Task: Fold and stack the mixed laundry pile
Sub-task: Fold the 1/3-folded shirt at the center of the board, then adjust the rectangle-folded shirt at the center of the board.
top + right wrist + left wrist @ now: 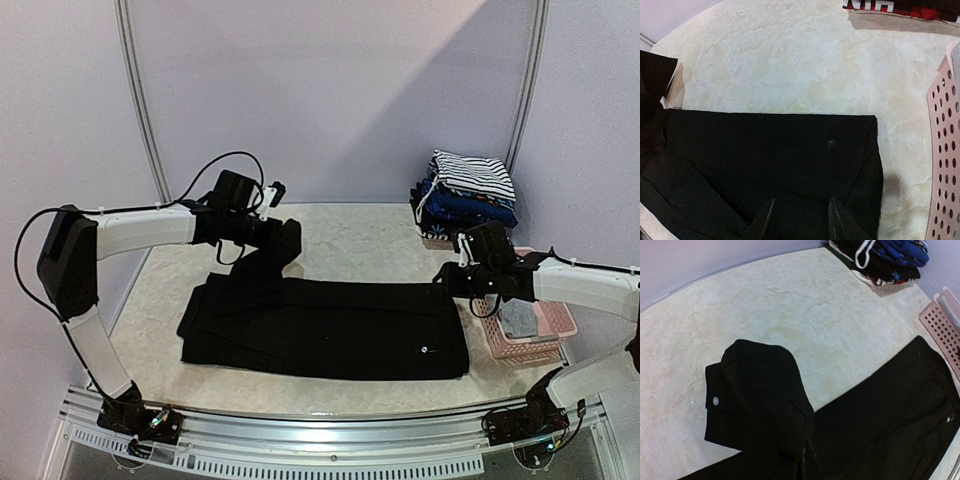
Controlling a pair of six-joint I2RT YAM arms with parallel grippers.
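There is one large black garment (330, 325) on the one bench (370, 235), bearing one small white dot (424, 350) and one pale button (715, 400). One stack of folded clothes (468, 195) shows at least three layers: one black-and-white striped piece (475, 172) on top, one blue piece (470, 205) beneath, and one dark piece with red print (890, 276) lowest, though a firm total cannot be told. Add one pink lattice basket (548, 345) with one grey garment (518, 320) inside, and two arms with two sets of jaws, the left gripper (285, 234) and the right gripper (447, 278).
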